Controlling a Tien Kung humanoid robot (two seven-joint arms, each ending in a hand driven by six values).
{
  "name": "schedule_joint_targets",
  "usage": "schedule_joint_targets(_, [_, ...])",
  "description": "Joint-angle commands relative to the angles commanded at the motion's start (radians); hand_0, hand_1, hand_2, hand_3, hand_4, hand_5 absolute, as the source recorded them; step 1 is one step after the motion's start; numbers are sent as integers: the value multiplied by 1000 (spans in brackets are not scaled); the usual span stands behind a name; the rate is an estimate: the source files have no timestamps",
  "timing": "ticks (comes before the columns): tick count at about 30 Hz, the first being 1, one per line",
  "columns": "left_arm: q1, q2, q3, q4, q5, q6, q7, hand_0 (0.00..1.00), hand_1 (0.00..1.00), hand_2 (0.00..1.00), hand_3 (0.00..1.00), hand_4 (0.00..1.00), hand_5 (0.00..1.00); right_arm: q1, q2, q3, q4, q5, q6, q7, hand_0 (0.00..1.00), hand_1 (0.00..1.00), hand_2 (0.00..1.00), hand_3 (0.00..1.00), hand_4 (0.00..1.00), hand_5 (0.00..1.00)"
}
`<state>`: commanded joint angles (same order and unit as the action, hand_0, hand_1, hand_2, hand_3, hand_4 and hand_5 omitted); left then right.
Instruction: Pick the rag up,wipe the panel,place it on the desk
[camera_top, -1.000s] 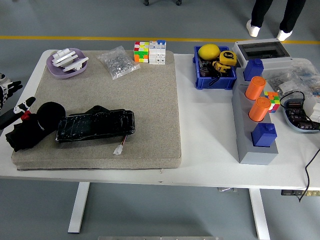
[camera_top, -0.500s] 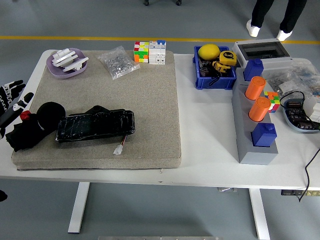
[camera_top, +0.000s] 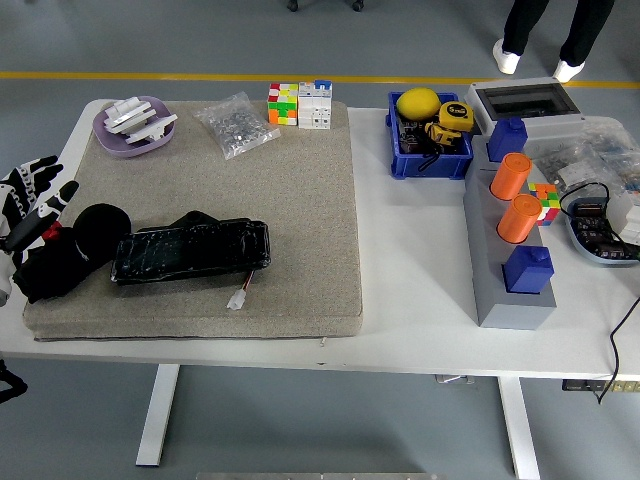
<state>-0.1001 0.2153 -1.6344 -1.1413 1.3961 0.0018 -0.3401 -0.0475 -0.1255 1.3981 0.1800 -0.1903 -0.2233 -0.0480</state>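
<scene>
Head view: black crumpled cloth rag (camera_top: 62, 258) lies at the left end of the grey-beige felt mat (camera_top: 300, 200) on the white table (camera_top: 410, 290), touching the left end of the black glossy rectangular panel (camera_top: 190, 252). Left hand (camera_top: 30, 200), black and white, sits at the picture's left edge just above the rag, fingers spread, apparently holding nothing; contact with the rag is hard to judge. Right hand out of frame. Lilac dish (camera_top: 133, 125) stands at the mat's far left corner.
</scene>
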Motion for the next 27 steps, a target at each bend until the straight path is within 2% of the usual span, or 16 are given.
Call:
schedule_joint_targets(15, [-18,8,23,-4,2,-4,-7,840,841,777,769,998,561,-8,4,-22,0,32,7,4,768,660,669,614,998,476])
schedule_joint_targets(20, [-17,-1,28,-12,-39,-7,-11,814,836,776,766,998,562,-7,3,-18,0,29,3,3,767,660,669,613,998,476])
schedule_joint_targets(27, [-9,-6,24,-21,-46,-10,-14,790,823,772,765,998,555,-9,-1,-14,0,25,3,2,767,660,669,612,998,476])
